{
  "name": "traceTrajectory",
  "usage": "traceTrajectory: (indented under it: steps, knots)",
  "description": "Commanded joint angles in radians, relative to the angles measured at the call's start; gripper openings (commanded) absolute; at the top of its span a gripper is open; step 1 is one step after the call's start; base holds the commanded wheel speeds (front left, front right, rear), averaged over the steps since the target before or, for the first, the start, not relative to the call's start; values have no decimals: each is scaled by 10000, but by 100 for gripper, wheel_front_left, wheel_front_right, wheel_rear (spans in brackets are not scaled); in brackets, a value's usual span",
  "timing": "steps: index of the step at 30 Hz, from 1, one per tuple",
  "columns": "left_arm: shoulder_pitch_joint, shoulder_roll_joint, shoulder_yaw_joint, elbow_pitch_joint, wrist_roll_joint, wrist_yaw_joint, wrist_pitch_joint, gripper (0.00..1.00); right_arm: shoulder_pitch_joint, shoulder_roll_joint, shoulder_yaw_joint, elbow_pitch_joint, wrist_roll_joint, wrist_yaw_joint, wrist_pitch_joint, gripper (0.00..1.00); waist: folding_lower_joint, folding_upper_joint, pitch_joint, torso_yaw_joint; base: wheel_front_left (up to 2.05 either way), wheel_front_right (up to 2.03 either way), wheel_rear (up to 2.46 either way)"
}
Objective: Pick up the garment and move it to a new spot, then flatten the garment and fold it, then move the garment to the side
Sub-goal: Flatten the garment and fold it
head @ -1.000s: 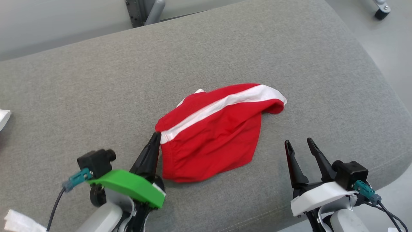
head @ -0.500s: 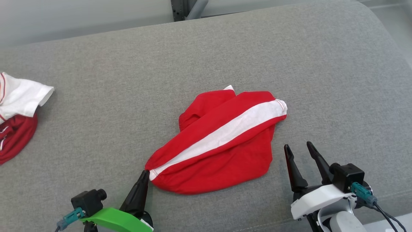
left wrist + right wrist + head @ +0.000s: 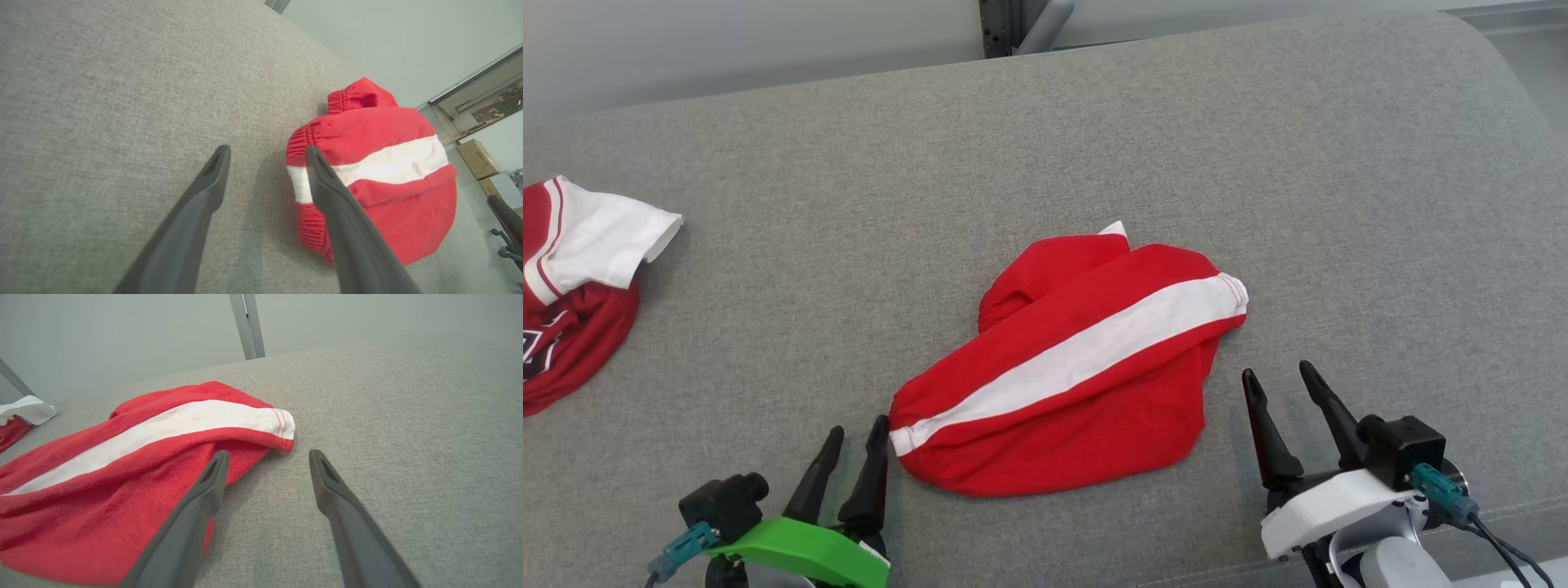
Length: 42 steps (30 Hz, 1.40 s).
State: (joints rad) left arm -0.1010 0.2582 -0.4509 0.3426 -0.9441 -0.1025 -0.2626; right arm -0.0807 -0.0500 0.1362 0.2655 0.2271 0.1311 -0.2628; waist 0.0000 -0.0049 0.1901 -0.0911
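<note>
Obs., near edge first. Left end effector (image 3: pixel 856 429): jaws apart, nothing held; its inner finger (image 3: pixel 876 465) sits just beside the waistband end of the garment (image 3: pixel 1078 425), contact or not I cannot tell. Right end effector (image 3: pixel 1278 372): jaws wide, empty, near the garment's other end.

Garment: red with a white stripe, lying mid-cushion (image 3: pixel 849 204), bunched and doubled over itself, free of both arms.

Progress (my judgement): the pick-and-relocate step looks finished or nearly so. Flattening has not begun, and folding and the move to the side remain.

Unclear: how many layers are tucked underneath. A white tip pokes out at the garment's far edge (source not visible). Further left, a second red-and-white garment (image 3: pixel 572 278) is cut off by the frame. At the far rim, a dark post (image 3: pixel 996 24) is mostly out of shot.
</note>
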Motion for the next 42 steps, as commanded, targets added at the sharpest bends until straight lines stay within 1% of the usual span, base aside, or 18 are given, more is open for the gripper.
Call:
traceTrajectory:
  steps: [1, 6, 8, 12, 16, 20, 24, 28, 35, 42]
  knots:
    - [47, -37, 247, -44, 276, 60, -28, 100, 122, -14, -69, -13, -89, -7, -32, 100, 0, 49, -29, -5, 0, 0, 0]
    - [445, -323, 1334, -556, 1531, 398, -29, 100, 110, -16, -658, -247, -329, -7, -32, 100, 0, 49, -180, 21, 0, 0, 0]
    - [646, -561, 1987, -1037, 2255, 601, -29, 100, 127, -14, -919, -360, -536, -7, -32, 100, 0, 49, -290, 77, 0, 0, 0]
    - [1254, -1086, 3075, -1827, 3695, 710, -15, 100, 123, -14, -1400, -649, -1052, -7, -32, 100, 0, 49, -525, 186, 0, 0, 0]
    - [1661, -1468, 3832, -2258, 4943, 609, -17, 100, 54, -56, -1720, -957, -1409, -7, -32, 100, 0, 49, -729, 278, 0, 0, 0]
    - [2016, -1748, 4349, -2323, 5876, 432, -15, 100, 257, -85, -2011, -1059, -1364, -7, -32, 100, 0, 49, -1067, 411, 0, 0, 0]
    - [2314, -1885, 4698, -2394, 6811, 231, -15, 100, 489, -145, -2094, -692, -1422, -7, -32, 100, 0, 49, -1406, 433, 0, 0, 0]
    - [2642, -1949, 4910, -2550, 7454, 52, -17, 100, 656, -171, -2086, -398, -1511, -7, -32, 100, 0, 49, -1543, 439, 0, 0, 0]
    - [2826, -2010, 5042, -2552, 7784, -193, -17, 100, 694, -155, -1870, -269, -1539, -7, -32, 100, 0, 49, -1535, 574, 0, 0, 0]
    - [2739, -2049, 5043, -2460, 7807, -271, -15, 100, 529, -194, -1579, -330, -1520, -7, -32, 100, 0, 49, -1510, 660, 0, 0, 0]
